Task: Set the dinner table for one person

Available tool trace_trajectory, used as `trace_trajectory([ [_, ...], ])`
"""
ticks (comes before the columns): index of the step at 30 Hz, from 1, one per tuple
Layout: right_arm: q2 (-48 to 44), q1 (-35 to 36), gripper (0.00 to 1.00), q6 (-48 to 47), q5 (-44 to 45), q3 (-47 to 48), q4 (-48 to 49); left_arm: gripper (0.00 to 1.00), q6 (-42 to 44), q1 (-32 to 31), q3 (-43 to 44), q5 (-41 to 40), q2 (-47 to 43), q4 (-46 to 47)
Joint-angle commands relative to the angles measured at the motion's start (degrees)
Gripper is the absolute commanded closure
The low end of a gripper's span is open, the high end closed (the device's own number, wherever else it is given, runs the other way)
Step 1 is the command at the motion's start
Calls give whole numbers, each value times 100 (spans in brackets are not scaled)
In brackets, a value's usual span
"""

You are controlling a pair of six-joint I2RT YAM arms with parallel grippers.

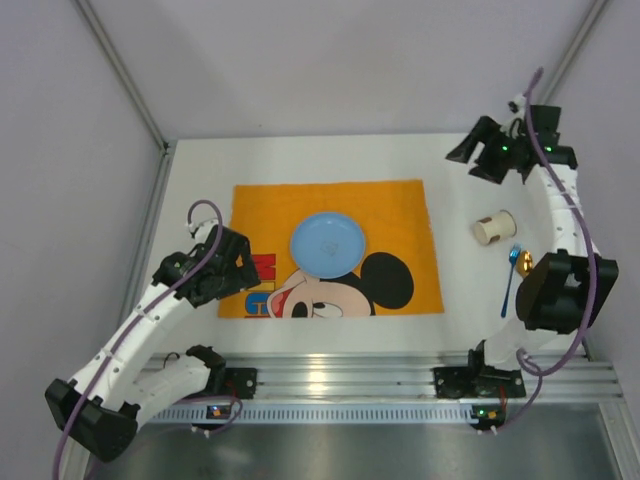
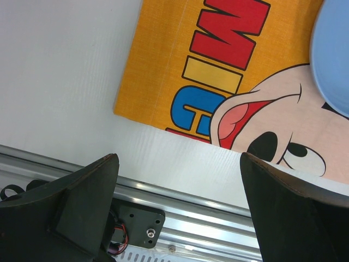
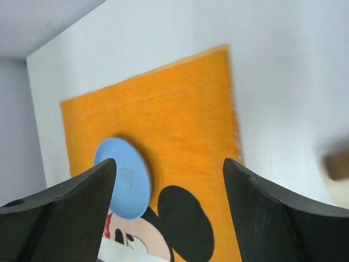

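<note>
The white dinner table (image 1: 200,180) carries an orange Mickey Mouse placemat (image 1: 330,205) with a light blue plate (image 1: 328,243) on its middle. A beige cup (image 1: 494,228) lies on its side to the right of the mat. A blue fork and a gold spoon lie just in front of the cup. My left gripper (image 1: 228,272) hovers open and empty over the mat's near left corner (image 2: 131,106). My right gripper (image 1: 468,150) is open and empty, raised at the far right, beyond the cup. The right wrist view shows the plate (image 3: 125,177) and mat (image 3: 180,120).
An aluminium rail (image 1: 330,385) with the arm bases runs along the table's near edge and also shows in the left wrist view (image 2: 207,218). Grey walls close in the far and side edges. The right arm's elbow (image 1: 560,290) hangs beside the spoon.
</note>
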Motion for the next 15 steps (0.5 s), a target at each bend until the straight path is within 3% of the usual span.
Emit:
trace_trajectory([
  [1, 2, -1186, 20, 501, -288, -360, -147, 2, -5, 17, -1, -17, -45, -26],
  [10, 1143, -2859, 21, 591, -551, 272, -199, 2, -31, 26, -1, -60, -168, -88],
  [15, 1496, -3204, 21, 486, -560, 115, -182, 2, -111, 17, -28, -183, -282, -79],
])
